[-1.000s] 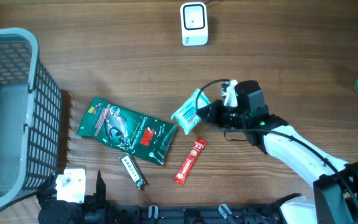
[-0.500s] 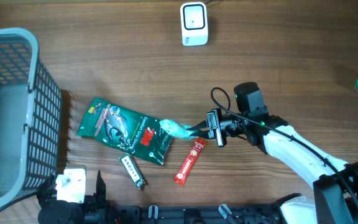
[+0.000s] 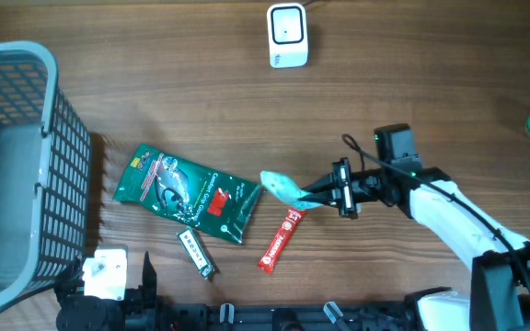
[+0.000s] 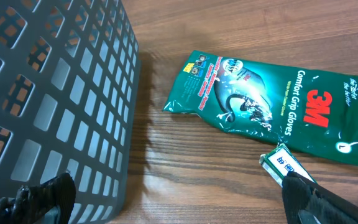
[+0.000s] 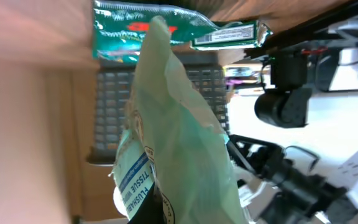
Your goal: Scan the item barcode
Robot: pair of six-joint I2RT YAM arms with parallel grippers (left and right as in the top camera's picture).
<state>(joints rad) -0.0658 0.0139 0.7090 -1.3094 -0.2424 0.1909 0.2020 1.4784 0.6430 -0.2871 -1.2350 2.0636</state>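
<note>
The right arm (image 3: 454, 221) comes in from the 4 o'clock corner of the overhead view. Its white link slants up toward the middle of the desk (image 3: 431, 92). The black wrist (image 3: 394, 152) is bent so that the right gripper (image 3: 309, 195) points toward 9 o'clock, rolled onto its side. Its jaws are pressed tight on a tissue packet (image 3: 282, 187). The left arm (image 3: 104, 285) sits low at 7 o'clock by the near edge. The left gripper (image 4: 179, 208) faces roughly 12 o'clock, jaws spread wide with nothing between them.

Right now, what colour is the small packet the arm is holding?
The tissue packet is pale mint green with a white label, clearest in the right wrist view.
</note>
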